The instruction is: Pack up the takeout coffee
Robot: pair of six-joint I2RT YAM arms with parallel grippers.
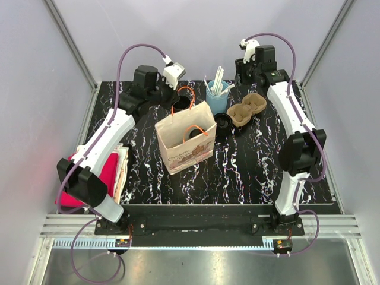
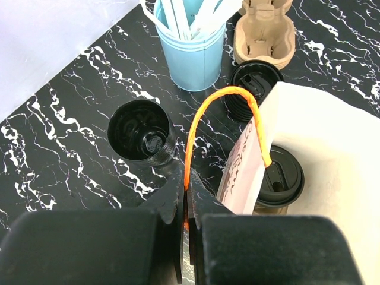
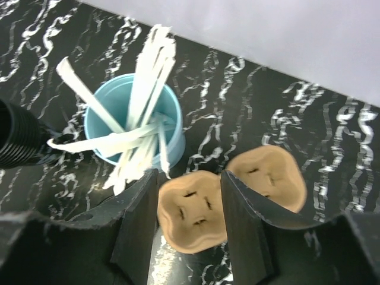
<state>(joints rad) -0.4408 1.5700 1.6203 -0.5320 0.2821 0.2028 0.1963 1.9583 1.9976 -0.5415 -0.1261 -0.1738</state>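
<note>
The takeout coffee (image 2: pixel 255 80), a ribbed black cup with a black lid, stands on the table right beside the brown paper bag (image 1: pixel 184 141); from above the coffee (image 1: pixel 222 123) is at the bag's right rim. My left gripper (image 2: pixel 187 189) is shut on the bag's orange handle (image 2: pixel 217 101) and holds the loop up. Inside the bag a second lidded cup (image 2: pixel 279 176) with brown sides shows. My right gripper (image 3: pixel 190 175) hangs at the back right with its jaws apart, framing one cell of the cardboard cup carrier (image 3: pixel 193 217). Whether it touches the carrier I cannot tell.
A lidless black cup (image 2: pixel 142 130) stands behind the bag. Behind the bag is a light-blue cup of white straws (image 1: pixel 217 95), with the carrier (image 1: pixel 246 110) to its right. Red and white cloths (image 1: pixel 110 172) lie at the left edge. Grey walls close in the table.
</note>
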